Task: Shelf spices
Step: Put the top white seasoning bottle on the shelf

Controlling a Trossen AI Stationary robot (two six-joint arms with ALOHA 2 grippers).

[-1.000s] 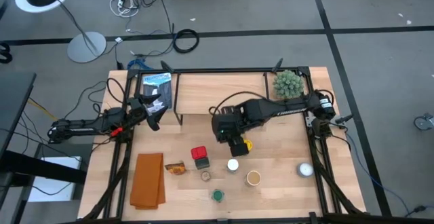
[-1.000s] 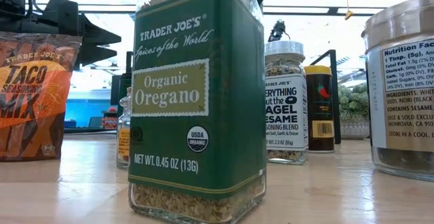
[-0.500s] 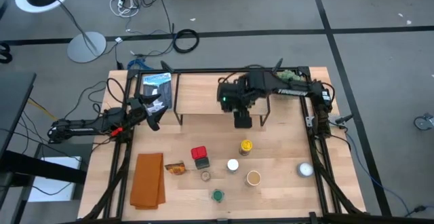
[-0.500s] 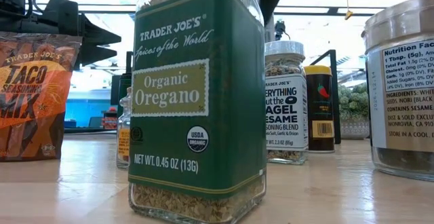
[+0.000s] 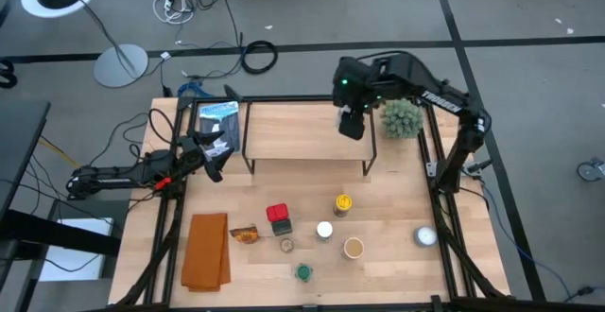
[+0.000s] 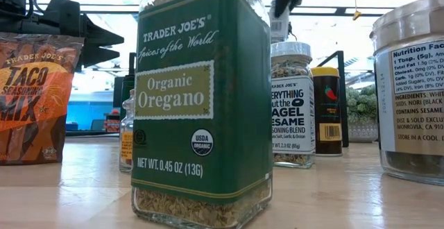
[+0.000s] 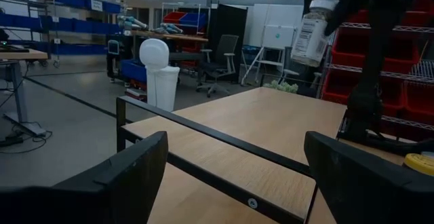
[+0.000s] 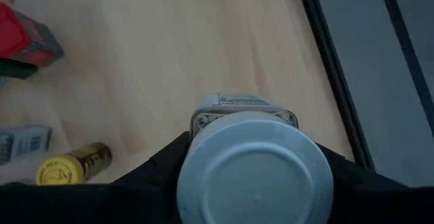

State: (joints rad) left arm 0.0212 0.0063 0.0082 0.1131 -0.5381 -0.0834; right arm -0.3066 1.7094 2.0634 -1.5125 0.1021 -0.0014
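Above the shelf point(image 5: 307, 142), our right gripper point(image 5: 352, 123) is clamping a white-capped jar point(image 8: 254, 173) and carrying it in, apparently the first, since the board looks bare. We are leaving the other spices point(image 5: 321, 229) on the table point(image 5: 397, 208); our left gripper point(image 5: 213, 161) is waiting open.

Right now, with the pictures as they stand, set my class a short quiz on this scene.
1. True or false: the right gripper holds a white-capped jar in the air.
2. The yellow-lidded jar stands: A on the shelf, B on the table, C on the cloth.
3. Which gripper is open, beside the table's left edge?
Key: 1 true; 2 B; 3 the left gripper.
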